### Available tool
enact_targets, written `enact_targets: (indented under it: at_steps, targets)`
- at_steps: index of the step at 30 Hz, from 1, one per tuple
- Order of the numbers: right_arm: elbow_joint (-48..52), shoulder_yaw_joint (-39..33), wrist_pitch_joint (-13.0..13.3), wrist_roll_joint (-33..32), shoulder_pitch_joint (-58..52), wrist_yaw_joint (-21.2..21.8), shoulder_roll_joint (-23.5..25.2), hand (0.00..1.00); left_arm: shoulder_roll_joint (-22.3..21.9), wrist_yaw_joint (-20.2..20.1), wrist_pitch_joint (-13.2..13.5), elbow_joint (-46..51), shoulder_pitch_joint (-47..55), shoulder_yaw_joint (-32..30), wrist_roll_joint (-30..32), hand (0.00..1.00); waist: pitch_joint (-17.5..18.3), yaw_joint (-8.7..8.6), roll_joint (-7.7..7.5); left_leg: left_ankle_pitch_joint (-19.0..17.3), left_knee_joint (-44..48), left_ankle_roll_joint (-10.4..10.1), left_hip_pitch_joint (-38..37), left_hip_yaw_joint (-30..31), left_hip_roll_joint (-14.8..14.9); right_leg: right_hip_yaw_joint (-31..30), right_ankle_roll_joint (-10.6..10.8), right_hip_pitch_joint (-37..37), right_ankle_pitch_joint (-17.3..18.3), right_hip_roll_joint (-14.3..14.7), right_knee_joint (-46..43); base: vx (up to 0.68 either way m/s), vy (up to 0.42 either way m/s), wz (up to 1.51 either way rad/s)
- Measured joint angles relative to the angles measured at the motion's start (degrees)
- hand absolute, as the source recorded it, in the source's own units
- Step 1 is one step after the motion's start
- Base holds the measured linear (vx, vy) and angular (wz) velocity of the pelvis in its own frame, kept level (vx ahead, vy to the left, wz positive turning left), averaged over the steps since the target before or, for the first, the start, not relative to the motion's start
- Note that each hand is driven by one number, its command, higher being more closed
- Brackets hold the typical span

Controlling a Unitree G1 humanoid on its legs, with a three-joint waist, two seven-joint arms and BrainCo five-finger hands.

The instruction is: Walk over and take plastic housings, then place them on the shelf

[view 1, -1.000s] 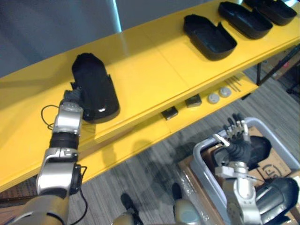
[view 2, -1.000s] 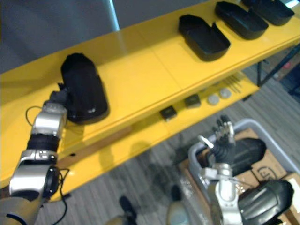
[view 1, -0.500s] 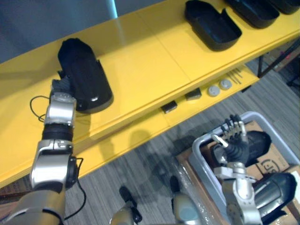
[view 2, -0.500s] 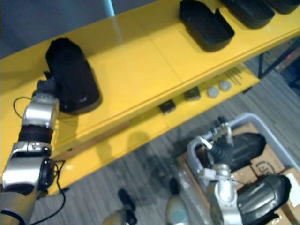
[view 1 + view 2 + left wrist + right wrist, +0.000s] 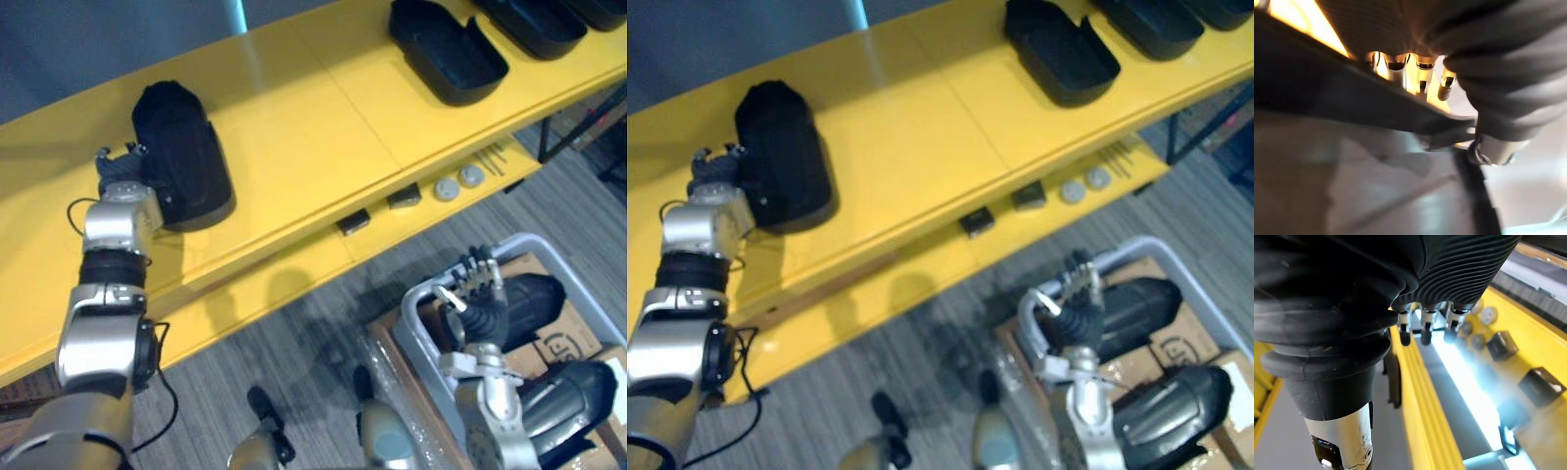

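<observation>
**Left hand (image 5: 120, 174) at the housing (image 5: 183, 157) on the shelf (image 5: 304, 127), right hand (image 5: 477, 294) free over the bin (image 5: 423, 338)**

Left hand is up on the yellow shelf's top board, right against the left side of a black plastic housing. Its fingers (image 5: 116, 155) stick up loosely and fairly straight, not wrapped round the housing. From where I stand it is touching the shell rather than gripping it. The housing lies flat on the board with its rounded back up, near the left end.

Further right along the same board lie more housings, open side up: one (image 5: 448, 49) well apart from the first, the next (image 5: 534, 22) just beside it, and another (image 5: 602, 8) at the far corner.

On the lower ledge sit two small dark blocks (image 5: 355, 222) and two pale round discs (image 5: 458, 182), near one another.

Right hand hangs low on the right, fingers relaxed and pointing up, holding nothing. It hovers over a grey bin on the floor, and a black housing (image 5: 537, 294) lies in the bin just past the fingers. A cardboard box (image 5: 580, 352) shows by the bin.
</observation>
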State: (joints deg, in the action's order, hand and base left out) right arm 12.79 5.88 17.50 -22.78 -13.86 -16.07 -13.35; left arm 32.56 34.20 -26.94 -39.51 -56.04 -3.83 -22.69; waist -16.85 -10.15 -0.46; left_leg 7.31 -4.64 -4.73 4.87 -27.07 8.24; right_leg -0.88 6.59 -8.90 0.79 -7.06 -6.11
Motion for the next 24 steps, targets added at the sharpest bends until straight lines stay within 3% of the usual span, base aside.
enact_targets:
  at_steps: [2, 5, 13, 18, 21, 23, 24]
  targets:
    - [-0.1, 0.0, 0.2, 0.0, 0.0, -0.1, 0.1, 0.0, 0.0, 2.9, 4.8, 0.2, 0.0, -0.1, -1.9, 0.0, 0.0, -0.02, 0.01, 0.0, 0.0, 0.0, -0.5, 0.1, 0.0, 0.3, 0.0, 0.5, 0.0, 0.0, 0.1, 0.0, 0.0, 0.0]
    - [-0.8, 0.4, 1.5, 0.1, -0.1, -0.1, 0.4, 0.0, -0.2, 4.8, 9.2, 3.1, 0.0, -0.1, -3.8, 0.0, 0.0, -0.05, 0.01, 0.0, 0.0, 0.0, -1.1, 0.8, -0.1, 0.9, 0.0, 1.8, 0.0, 0.0, 0.6, 0.01, 0.004, 0.09]
    - [-2.8, 0.4, 3.1, 0.3, 0.2, -0.3, 1.9, 0.0, 0.9, 6.1, 15.8, 9.9, 1.3, -0.6, -3.8, 0.0, 0.1, 0.07, 0.16, 0.3, 0.0, 0.1, -2.5, 2.3, -0.5, 2.5, -0.1, 4.4, 0.2, 0.0, 1.1, 0.01, 0.005, 0.1]
    - [-4.2, -1.5, 4.2, 1.7, 0.7, -0.7, 3.3, 0.0, 0.3, 4.7, 21.6, 17.3, 13.9, -5.1, -3.8, 0.0, 3.3, 0.02, 1.31, 0.3, -0.1, 0.1, -3.0, 3.6, -0.7, 3.5, -0.1, 5.9, 0.2, -0.1, 2.1, 0.04, 0.003, 0.1]
    - [-4.2, -5.2, 4.8, 2.9, -0.4, -1.5, 4.7, 0.0, -4.5, 3.2, 28.0, 33.2, 28.0, -9.6, -0.8, 0.0, 6.1, 0.34, 1.63, 0.3, -0.1, 0.1, -3.3, 6.1, -0.8, 5.9, -0.1, 8.5, 0.2, -0.1, 3.6, 0.03, -0.008, 0.34]
    - [-3.6, -8.5, 5.4, 4.5, -0.5, -1.6, 5.4, 0.0, -11.1, 3.3, 32.1, 47.1, 40.4, -11.7, 6.0, 0.0, 8.0, 2.25, 1.71, 0.2, -0.1, 0.0, -4.0, 7.4, -0.9, 7.3, -0.1, 10.2, 0.2, -0.1, 4.6, 0.01, 0.002, 0.28]
    - [-3.3, -9.2, 5.5, 4.7, -0.4, -1.7, 5.4, 0.0, -12.7, 3.3, 32.8, 49.9, 43.3, -11.7, 7.5, 0.0, 8.4, 2.62, 1.77, 0.2, -0.1, 0.0, -4.0, 7.9, -1.0, 7.9, -0.1, 10.7, 0.3, -0.2, 4.8, -0.03, 0.006, 0.35]
